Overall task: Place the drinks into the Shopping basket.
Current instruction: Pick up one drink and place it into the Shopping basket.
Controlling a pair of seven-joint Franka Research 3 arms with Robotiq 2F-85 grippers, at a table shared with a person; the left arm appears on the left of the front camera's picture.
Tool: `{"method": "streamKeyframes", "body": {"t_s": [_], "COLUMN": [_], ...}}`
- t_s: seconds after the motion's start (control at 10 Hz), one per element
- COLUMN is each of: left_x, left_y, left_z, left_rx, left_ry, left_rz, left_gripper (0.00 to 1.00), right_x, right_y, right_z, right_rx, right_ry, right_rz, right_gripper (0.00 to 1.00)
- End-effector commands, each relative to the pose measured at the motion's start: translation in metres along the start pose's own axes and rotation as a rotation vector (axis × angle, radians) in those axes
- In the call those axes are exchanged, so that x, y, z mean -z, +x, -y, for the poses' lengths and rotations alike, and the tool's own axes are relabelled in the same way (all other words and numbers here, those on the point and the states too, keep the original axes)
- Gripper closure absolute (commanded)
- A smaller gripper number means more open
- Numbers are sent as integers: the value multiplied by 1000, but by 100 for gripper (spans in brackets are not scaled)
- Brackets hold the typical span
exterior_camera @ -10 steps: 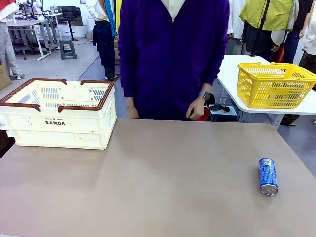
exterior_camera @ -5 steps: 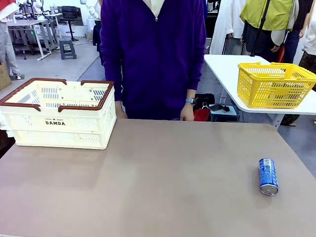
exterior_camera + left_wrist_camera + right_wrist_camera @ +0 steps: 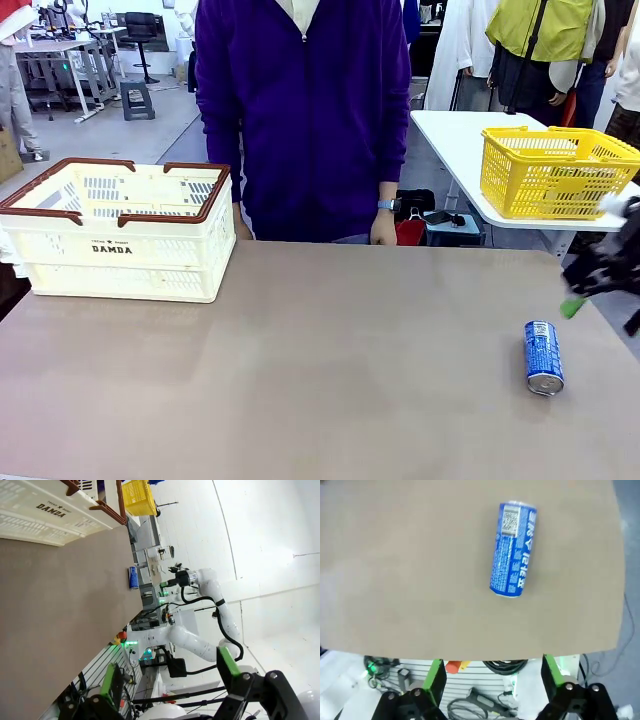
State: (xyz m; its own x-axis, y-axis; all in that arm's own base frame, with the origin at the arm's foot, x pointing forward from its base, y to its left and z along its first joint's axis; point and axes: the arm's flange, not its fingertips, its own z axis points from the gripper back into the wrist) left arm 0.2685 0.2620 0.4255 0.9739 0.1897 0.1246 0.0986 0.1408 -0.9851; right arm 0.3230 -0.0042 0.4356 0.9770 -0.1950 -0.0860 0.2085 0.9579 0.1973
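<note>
A blue drink can (image 3: 543,357) with white lettering lies on its side near the table's right edge. My right gripper (image 3: 601,296) comes in blurred from the right edge, above and just right of the can, not touching it. In the right wrist view the can (image 3: 514,549) lies on the table well beyond my open right gripper (image 3: 492,677), with nothing between its green pads. The cream Shopping basket (image 3: 115,230) with its brown rim stands at the far left. My left gripper (image 3: 167,672) is open and holds nothing, with the basket (image 3: 50,510) and the can (image 3: 133,577) far off.
A person in a purple top (image 3: 305,110) stands at the far edge, hands hanging by the table. A yellow mesh basket (image 3: 555,170) sits on a separate white table (image 3: 455,140) at the back right. The brown tabletop (image 3: 330,360) is bare between basket and can.
My right arm has come into the front view from the right edge, above the can. The person has shifted a little to the left. The can and the basket have not moved.
</note>
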Motion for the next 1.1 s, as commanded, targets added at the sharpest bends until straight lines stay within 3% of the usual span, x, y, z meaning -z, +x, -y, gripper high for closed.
{"method": "streamKeyframes", "body": {"t_s": [0.0,0.1,0.3,0.4,0.5,0.6,0.8,0.9,1.0], "left_x": [0,0,0,0,0,0,0,0,0], "left_y": [-3,-3,-3,-3,-3,-3,-3,-3,-3], "left_z": [1,1,1,1,1,1,1,1,1], "left_rx": [14,14,14,14,14,14,14,14,14], "left_ry": [-7,-7,-7,-7,-7,-7,-7,-7,-7], "left_rz": [0,0,0,0,0,0,0,0,0], "left_gripper": [0,0,0,0,0,0,0,0,0], "right_x": [48,0,0,16,36,57,90,98,109], "right_y": [-16,0,0,5,31,53,84,90,99], "right_z": [7,0,0,-6,-7,-9,-5,-3,-1], "right_rx": [5,0,0,-1,106,206,256,265,330], "right_ry": [-69,0,0,-15,-50,-72,-116,-101,-163], "right_rz": [-90,0,0,-49,-92,-85,-133,-126,-102], "right_gripper": [0,0,0,0,0,0,0,0,0]}}
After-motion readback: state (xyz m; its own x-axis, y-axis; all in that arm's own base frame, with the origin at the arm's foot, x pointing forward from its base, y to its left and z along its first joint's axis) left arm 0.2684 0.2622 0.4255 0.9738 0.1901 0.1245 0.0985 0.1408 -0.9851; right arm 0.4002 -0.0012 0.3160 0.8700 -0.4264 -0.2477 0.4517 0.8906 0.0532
